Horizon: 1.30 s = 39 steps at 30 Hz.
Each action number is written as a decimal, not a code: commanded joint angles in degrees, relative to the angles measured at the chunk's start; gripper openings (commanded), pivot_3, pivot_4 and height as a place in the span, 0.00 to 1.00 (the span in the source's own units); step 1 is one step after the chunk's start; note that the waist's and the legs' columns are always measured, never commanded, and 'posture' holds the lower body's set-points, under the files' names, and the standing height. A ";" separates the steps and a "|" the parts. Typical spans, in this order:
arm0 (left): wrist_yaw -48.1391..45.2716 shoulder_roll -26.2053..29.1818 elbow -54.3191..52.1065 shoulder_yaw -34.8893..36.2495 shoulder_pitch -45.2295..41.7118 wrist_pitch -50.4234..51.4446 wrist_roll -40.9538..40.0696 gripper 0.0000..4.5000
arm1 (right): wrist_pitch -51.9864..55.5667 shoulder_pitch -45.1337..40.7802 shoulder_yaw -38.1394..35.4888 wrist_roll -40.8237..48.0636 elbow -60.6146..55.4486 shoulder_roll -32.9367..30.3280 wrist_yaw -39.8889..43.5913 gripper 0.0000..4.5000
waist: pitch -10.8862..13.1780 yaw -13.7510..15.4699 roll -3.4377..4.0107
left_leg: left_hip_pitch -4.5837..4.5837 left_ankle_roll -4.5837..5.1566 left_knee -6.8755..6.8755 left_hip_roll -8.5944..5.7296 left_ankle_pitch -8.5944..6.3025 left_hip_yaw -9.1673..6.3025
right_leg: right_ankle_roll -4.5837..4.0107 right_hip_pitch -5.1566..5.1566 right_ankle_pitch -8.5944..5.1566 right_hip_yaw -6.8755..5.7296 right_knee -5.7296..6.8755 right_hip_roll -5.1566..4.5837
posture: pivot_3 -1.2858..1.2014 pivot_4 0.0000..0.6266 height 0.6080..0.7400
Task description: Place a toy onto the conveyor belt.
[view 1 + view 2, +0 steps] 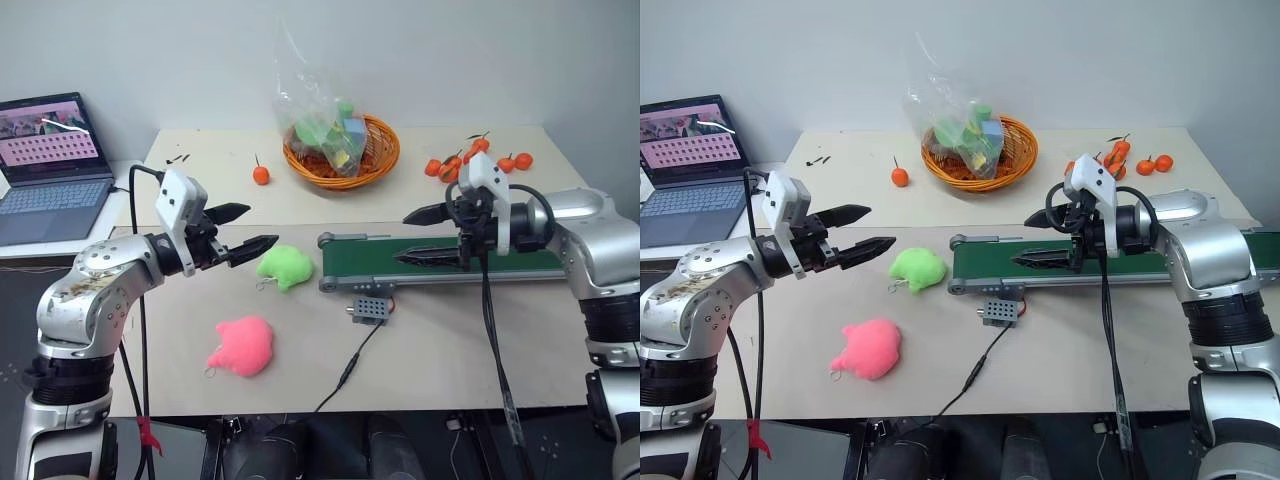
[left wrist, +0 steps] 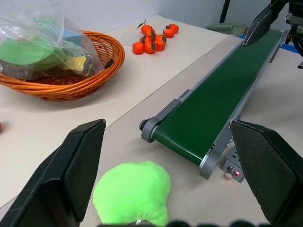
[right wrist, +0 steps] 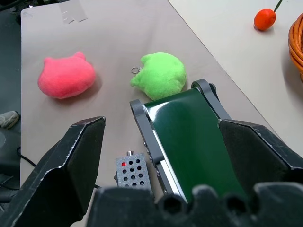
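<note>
Your landmark is the conveyor belt [image 1: 470, 262]: it is lying lengthwise across the bench [image 1: 450, 340], its long axis running left to right, with its roller end pointing toward the plush toys. Going from the left, a laptop [image 1: 50, 165] is sitting well to the left of the belt, on a separate surface. Your left pincer [image 1: 250, 228] is hovering left of the belt's roller end, its fingers spread wide and gripping nothing. The toy [image 1: 242, 346] is lying on the bench to the left of and nearer you than the belt's roller end, well apart from it. It is a bright pink rounded plush with two small ear bumps; its face is not showing, and its keyring is sitting at its lower left edge. A lime-green plush [image 1: 285, 267] is lying just beside the roller end, between your left pincer and the belt. A small grey control box [image 1: 370, 311] is sitting against the belt's near side. An orange basket [image 1: 342, 150] holding a plastic bag is standing behind the belt, with small orange fruits [image 1: 478, 158] to its right. Your right pincer [image 1: 410, 236] is hanging over the belt, fingers wide apart and empty.
</note>
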 commanded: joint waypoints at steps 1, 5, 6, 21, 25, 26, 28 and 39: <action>0.46 0.52 -0.21 1.16 0.29 0.14 -0.28 1.00 | -0.56 -0.43 -2.06 0.81 -1.46 -0.08 -0.05 1.00 | 0.00 0.00 0.00 | 0.00 0.00 0.00 0.00 0.00 0.00 | 0.00 0.00 0.00 0.00 0.00 0.00 | 0.52 0.24 1.00; 2.87 0.00 0.23 5.69 2.07 4.97 -4.41 1.00 | -0.73 -0.59 -1.54 0.60 -1.00 0.29 0.31 1.00 | 0.00 -0.19 0.00 | 0.01 0.01 -0.01 0.00 0.00 0.00 | 0.00 -0.01 0.00 0.01 -0.01 0.01 | 0.52 0.24 1.00; 3.17 -0.14 -0.24 6.99 2.65 6.93 -6.51 1.00 | -0.67 -0.58 -1.56 0.63 -1.04 0.29 0.41 1.00 | 0.00 -0.18 0.00 | 0.00 0.01 -0.02 0.01 0.00 0.00 | 0.00 -0.03 0.00 0.02 0.00 0.03 | 0.52 0.24 1.00; 23.09 -6.06 10.26 30.35 13.27 38.10 -40.59 1.00 | 0.22 1.27 -1.87 0.88 -2.24 -0.79 1.07 1.00 | 0.00 -0.13 0.00 | 0.08 -0.19 0.00 0.18 -0.11 -0.01 | -0.01 -0.03 -0.01 0.08 0.03 0.29 | 0.52 0.24 1.00; 26.96 -6.28 13.69 33.04 17.73 40.33 -46.77 1.00 | 0.23 1.92 -1.96 0.89 -2.59 -0.62 0.83 1.00 | 0.00 -0.07 0.00 | 0.22 -0.25 0.00 0.30 -0.24 0.11 | -0.06 -0.01 -0.03 0.14 0.06 0.41 | 0.52 0.24 1.00; 27.80 -6.55 14.29 32.97 18.77 40.57 -47.87 1.00 | 0.21 2.07 -1.99 0.90 -2.68 -0.58 0.76 1.00 | 0.00 -0.05 0.00 | 0.25 -0.26 0.00 0.34 -0.29 0.14 | -0.07 0.00 -0.03 0.17 0.06 0.45 | 0.52 0.24 1.00; 29.70 -7.10 15.23 32.39 19.99 40.72 -50.06 1.00 | 0.24 2.22 -2.07 0.92 -2.73 -0.55 0.65 1.00 | 0.00 0.01 0.00 | 0.39 -0.37 -0.01 0.42 -0.62 0.20 | -0.09 0.10 -0.02 0.24 0.05 0.56 | 0.52 0.24 1.00; 31.58 -8.55 19.19 29.57 26.82 37.98 -50.27 1.00 | 1.24 4.78 -3.84 1.62 -5.24 -1.77 -0.43 1.00 | 0.00 0.10 0.01 | 0.71 -0.30 -0.05 0.71 -0.97 1.02 | -0.20 0.06 0.00 0.96 0.14 0.85 | 0.52 0.24 1.00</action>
